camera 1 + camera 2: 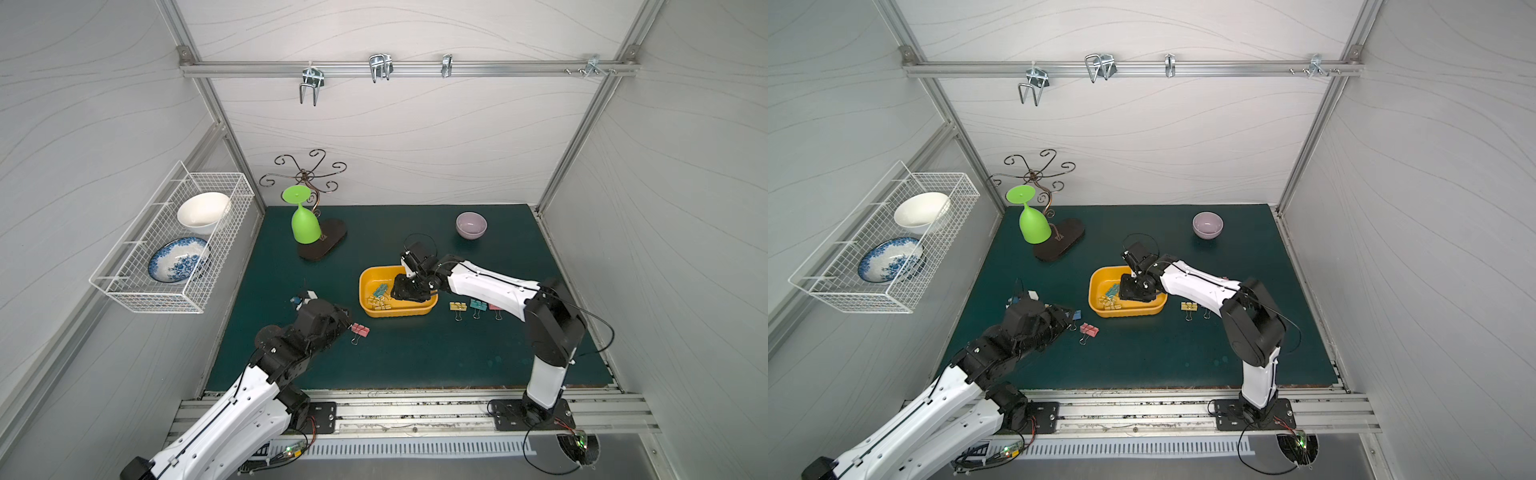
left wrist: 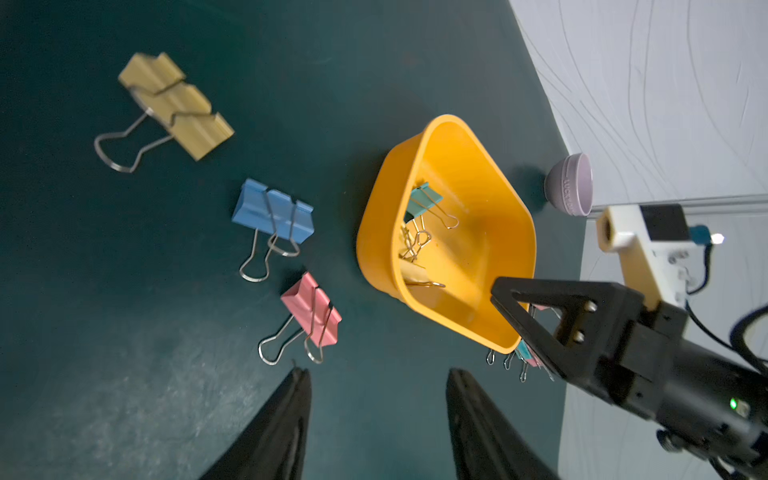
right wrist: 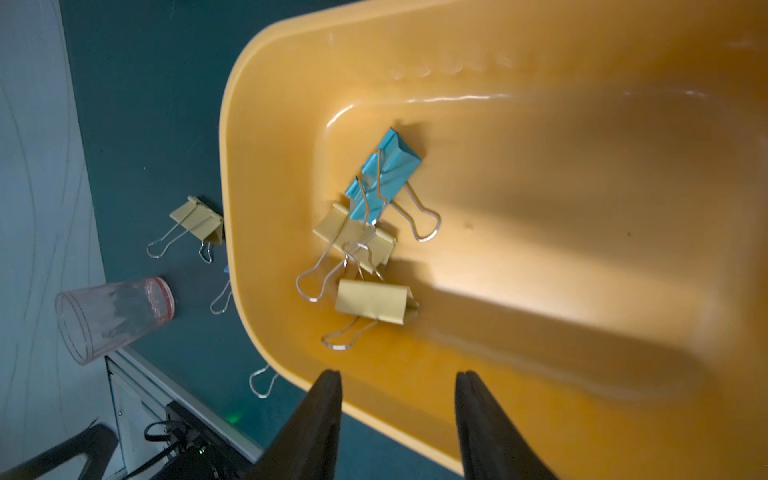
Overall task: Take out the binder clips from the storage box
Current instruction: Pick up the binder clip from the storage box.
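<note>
The yellow-orange storage box (image 1: 399, 311) (image 1: 1129, 311) sits mid-mat. Inside it lie a teal binder clip (image 3: 386, 178) and two yellow clips (image 3: 353, 237) (image 3: 372, 301). My right gripper (image 3: 399, 376) (image 1: 407, 293) hovers over the box's near right part, open and empty. On the mat left of the box lie a pink clip (image 1: 360, 330) (image 2: 311, 309), a blue clip (image 2: 272, 212) and a yellow clip (image 2: 176, 106). My left gripper (image 2: 376, 374) (image 1: 347, 322) stands open just short of the pink clip, holding nothing. Right of the box lie yellow (image 1: 457, 306), teal (image 1: 478, 305) and pink (image 1: 494, 307) clips.
A lilac bowl (image 1: 471, 224) stands at the back right. An upturned green glass (image 1: 305, 224) hangs on a wire stand at the back left. A white wire basket (image 1: 166, 249) with two bowls is on the left wall. A clear cup (image 3: 112, 316) lies by the left arm.
</note>
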